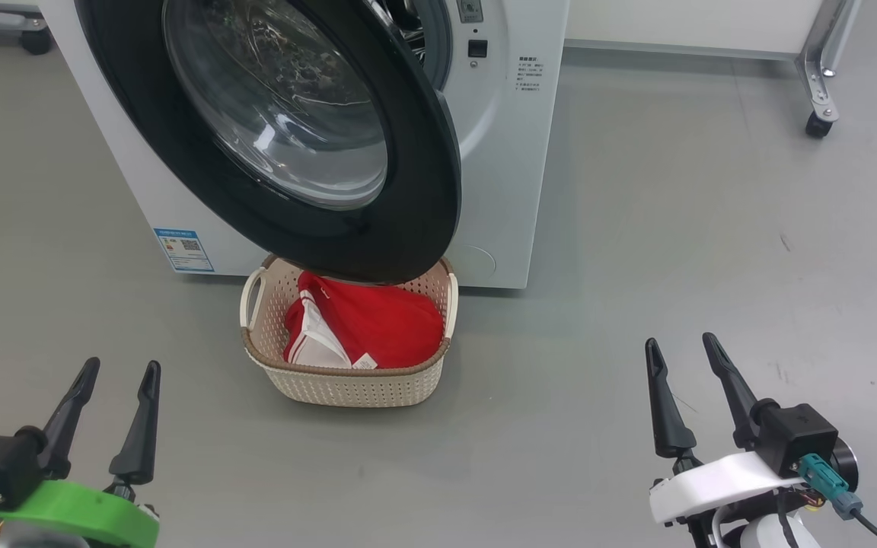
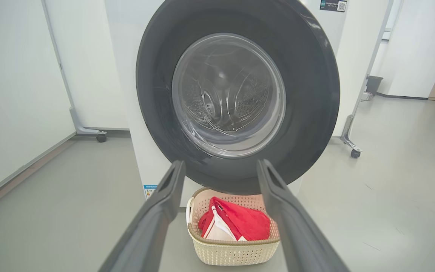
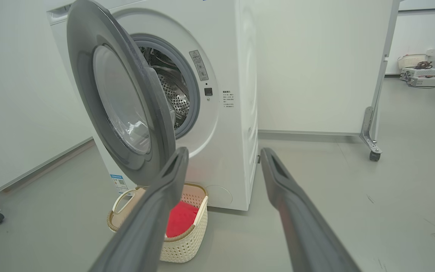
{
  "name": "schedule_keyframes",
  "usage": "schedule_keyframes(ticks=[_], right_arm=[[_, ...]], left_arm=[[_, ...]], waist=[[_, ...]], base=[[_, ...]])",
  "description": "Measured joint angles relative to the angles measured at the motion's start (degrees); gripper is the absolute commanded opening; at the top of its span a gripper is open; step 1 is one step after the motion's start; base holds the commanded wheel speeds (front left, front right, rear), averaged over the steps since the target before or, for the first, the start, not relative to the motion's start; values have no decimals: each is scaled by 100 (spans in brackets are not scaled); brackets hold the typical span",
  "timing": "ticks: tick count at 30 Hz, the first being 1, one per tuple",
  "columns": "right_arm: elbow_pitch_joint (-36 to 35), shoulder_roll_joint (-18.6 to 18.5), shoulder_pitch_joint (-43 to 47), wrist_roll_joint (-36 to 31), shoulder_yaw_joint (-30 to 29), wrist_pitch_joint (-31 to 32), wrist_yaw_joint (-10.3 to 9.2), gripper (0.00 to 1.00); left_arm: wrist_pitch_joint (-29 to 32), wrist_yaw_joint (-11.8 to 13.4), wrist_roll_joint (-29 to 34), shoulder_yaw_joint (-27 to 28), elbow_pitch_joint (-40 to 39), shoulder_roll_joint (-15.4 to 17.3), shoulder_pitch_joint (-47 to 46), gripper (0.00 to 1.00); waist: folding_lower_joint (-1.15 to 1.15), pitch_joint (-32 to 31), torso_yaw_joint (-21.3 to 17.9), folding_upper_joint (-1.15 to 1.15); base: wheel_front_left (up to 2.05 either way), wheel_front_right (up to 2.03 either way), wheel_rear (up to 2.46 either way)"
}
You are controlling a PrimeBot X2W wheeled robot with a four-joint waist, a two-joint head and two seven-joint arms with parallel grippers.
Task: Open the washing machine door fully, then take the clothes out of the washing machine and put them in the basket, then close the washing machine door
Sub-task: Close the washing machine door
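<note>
- A lab or test room: bare grey floor [image 1: 674, 251], with a washing machine [image 3: 236, 113] standing on it at frame centre.
- White partition panel [image 3: 315, 68] on castors [image 3: 374, 155], right of frame.
- Cabled equipment boxes [image 3: 423, 77] on the floor, upper right.

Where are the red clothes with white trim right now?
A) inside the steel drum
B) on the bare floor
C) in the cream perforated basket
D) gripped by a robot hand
C: the red clothes lie in the cream perforated plastic basket, beneath the black-rimmed round door.
</note>
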Motion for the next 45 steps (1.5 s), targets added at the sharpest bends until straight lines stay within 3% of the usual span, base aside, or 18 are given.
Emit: schedule_keyframes(ticks=[21, 45], right_arm=[[24, 24, -1, -9, -29, 0, 55, 100], [26, 37, -1, -59, -45, 0, 79, 100]], left_arm=[[0, -60, 637, 387, -294, -523, 346, 100], [0, -110, 991, 609, -366, -781, 470, 100]], waist=[[0, 7, -8, 0], [0, 37, -14, 0]], base=[[0, 0, 0], [0, 0, 0]])
